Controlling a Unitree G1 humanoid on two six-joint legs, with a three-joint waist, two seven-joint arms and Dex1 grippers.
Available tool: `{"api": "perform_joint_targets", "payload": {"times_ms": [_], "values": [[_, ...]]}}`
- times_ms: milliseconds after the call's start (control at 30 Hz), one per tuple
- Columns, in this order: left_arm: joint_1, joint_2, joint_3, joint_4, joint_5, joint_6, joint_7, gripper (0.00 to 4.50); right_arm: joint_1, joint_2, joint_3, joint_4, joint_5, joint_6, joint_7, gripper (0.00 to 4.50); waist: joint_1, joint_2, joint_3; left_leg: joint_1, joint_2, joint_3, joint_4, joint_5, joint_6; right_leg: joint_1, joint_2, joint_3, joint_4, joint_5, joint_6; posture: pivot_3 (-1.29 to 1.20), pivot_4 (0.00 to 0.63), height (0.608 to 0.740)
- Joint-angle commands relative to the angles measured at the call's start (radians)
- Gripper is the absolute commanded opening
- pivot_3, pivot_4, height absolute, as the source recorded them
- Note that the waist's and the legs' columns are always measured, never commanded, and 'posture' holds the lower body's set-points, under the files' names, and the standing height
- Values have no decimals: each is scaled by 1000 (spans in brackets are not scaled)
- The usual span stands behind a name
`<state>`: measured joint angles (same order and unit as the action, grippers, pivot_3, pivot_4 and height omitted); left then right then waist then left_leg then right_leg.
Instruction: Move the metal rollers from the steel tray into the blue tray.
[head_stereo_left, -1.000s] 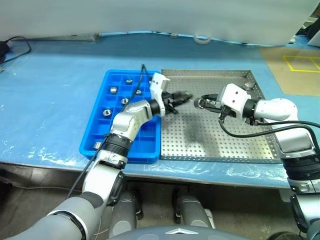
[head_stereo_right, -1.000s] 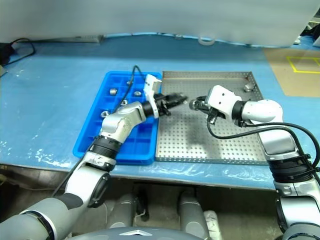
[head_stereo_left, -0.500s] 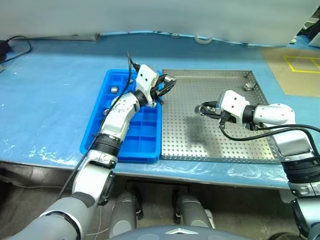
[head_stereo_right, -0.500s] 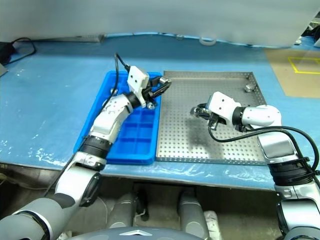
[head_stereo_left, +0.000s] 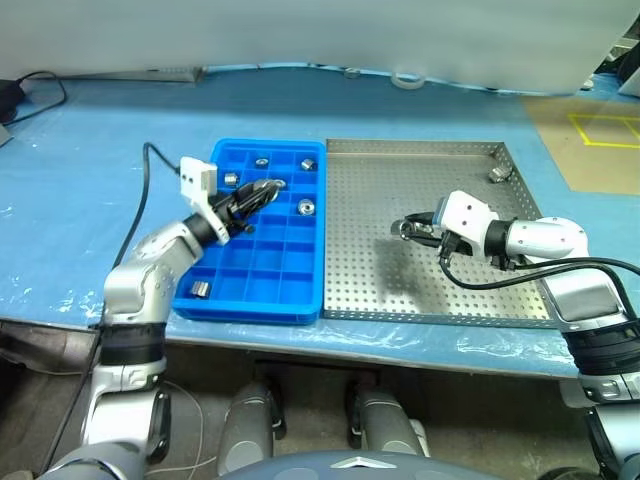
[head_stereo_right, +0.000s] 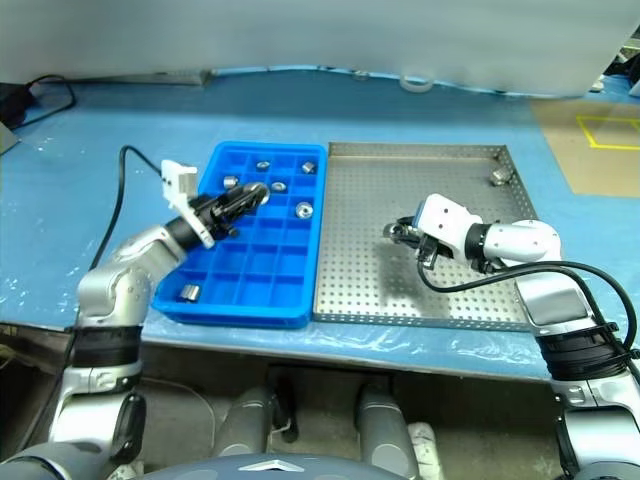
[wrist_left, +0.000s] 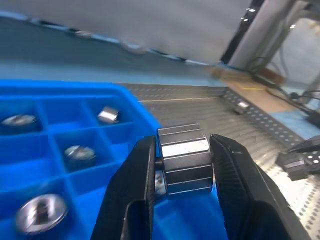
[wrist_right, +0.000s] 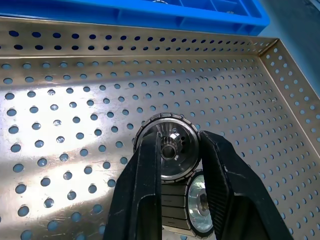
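Left gripper (wrist_left: 182, 165) is clamped on a roller (wrist_left: 184, 159), its axis running crosswise from finger to finger, hanging over the blue tray (head_stereo_left: 215, 295). That arm reaches in from the left, forearm low, gripper about level. Right gripper (wrist_right: 177, 160) pinches another roller (wrist_right: 170, 145) over the steel tray (head_stereo_left: 430, 290), its holed face turned toward the wrist camera; a second shiny piece sits just under it, half hidden by the fingers. One roller (head_stereo_left: 497, 173) lies in the steel tray's far right corner.

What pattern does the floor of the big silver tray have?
The steel tray floor is shiny metal dotted with regular rows of small round holes, clearest in the right wrist view.
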<state>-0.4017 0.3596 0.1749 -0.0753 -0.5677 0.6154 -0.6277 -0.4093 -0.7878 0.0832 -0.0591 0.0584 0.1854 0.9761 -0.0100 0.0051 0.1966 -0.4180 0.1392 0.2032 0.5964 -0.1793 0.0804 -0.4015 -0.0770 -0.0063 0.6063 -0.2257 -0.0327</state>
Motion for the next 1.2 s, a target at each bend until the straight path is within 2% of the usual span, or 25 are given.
{"api": "perform_joint_targets", "payload": {"times_ms": [33, 233, 633, 700, 867, 1200], "values": [[77, 55, -12, -110, -5, 13, -28, 1286, -30, 5, 1, 8, 1, -38, 7, 747, 1, 0, 0, -1, 0, 0, -1, 0, 0, -1, 0, 0, 0, 0, 0, -144, 150, 740], [162, 116, 8, -118, -12, 8, -45, 1286, -64, 19, 29, 38, 4, -56, 30, 747, 12, 0, 0, 0, 1, 0, -1, 1, -1, -1, 0, -1, 1, 0, 0, -112, 150, 740], [205, 124, -23, -76, 19, 5, -41, 1286, -86, 36, 43, 72, -6, -73, 35, 747, 32, 0, 0, 2, 1, 0, -1, 1, -2, 1, 0, -1, 1, 0, 0, -103, 150, 740], [197, 118, -18, -56, 17, 5, -43, 2036, -87, 38, 43, 74, -7, -74, 34, 747, 32, 0, 0, 2, 1, 0, -1, 1, -2, 1, 0, -1, 1, 0, 0, -105, 150, 740], [164, 125, -34, -39, 45, -2, -40, 3587, -83, 35, 37, 68, -6, -71, 33, 747, 30, 0, 0, 3, 1, 0, -2, 1, -2, 2, 0, -1, 1, 0, 0, -111, 150, 740], [-25, 81, -117, -11, -1, 21, -144, 3587, -132, 45, 31, 68, -12, -84, 17, 747, 35, 0, 0, 3, 1, 0, -1, 1, -2, 2, 0, -1, 2, 0, 0, -121, 150, 740]]}}
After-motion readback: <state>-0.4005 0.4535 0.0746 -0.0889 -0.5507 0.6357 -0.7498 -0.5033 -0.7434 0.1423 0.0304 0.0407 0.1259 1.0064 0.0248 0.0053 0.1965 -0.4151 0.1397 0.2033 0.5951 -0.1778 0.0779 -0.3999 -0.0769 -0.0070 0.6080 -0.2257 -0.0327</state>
